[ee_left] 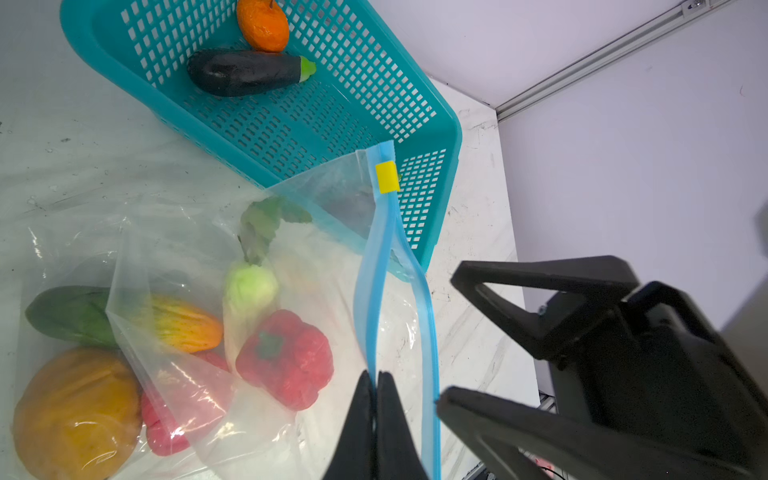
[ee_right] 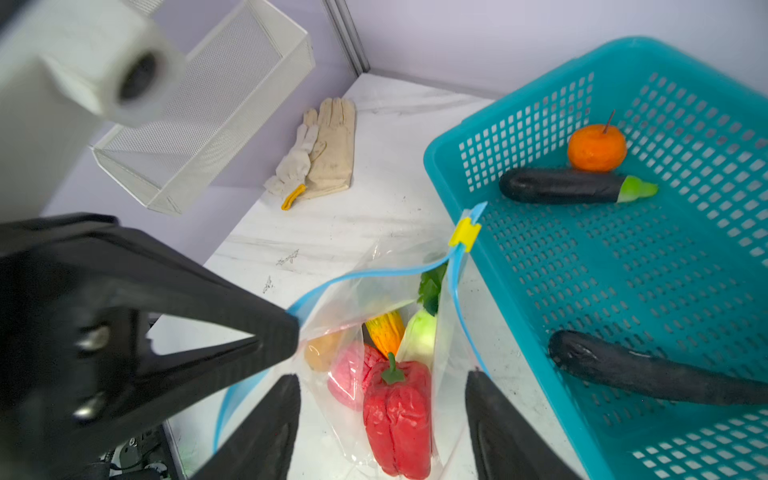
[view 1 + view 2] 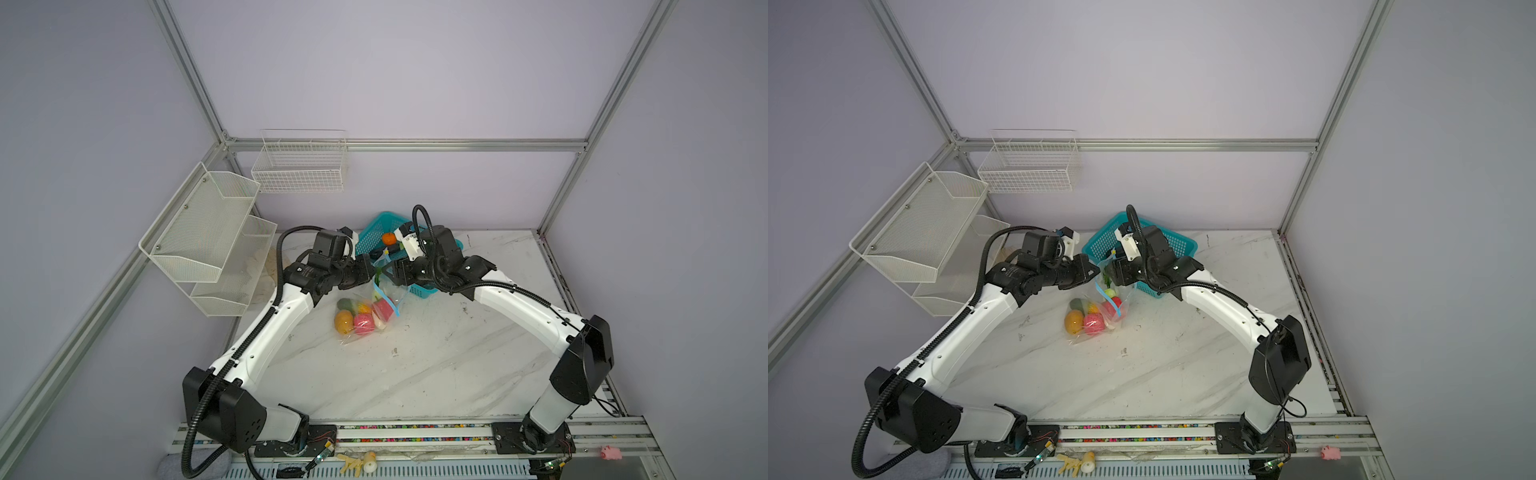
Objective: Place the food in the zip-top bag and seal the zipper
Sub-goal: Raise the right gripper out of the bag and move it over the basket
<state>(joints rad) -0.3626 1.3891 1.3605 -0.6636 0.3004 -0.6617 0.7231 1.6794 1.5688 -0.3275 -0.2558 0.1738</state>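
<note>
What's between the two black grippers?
The open mouth of the bag: its blue zipper runs between the left gripper, which pinches it, and the right gripper, in the left wrist view.

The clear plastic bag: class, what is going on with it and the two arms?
The left gripper is shut on the light-blue zipper strip of the clear zip-top bag, holding its mouth up and open. The right gripper is open at that mouth, holding nothing. Inside lie toy foods, among them a red toy pepper. A toy orange and two dark purple toy aubergines lie in the teal perforated basket. The yellow slider sits at the strip's end: unsealed.
</note>
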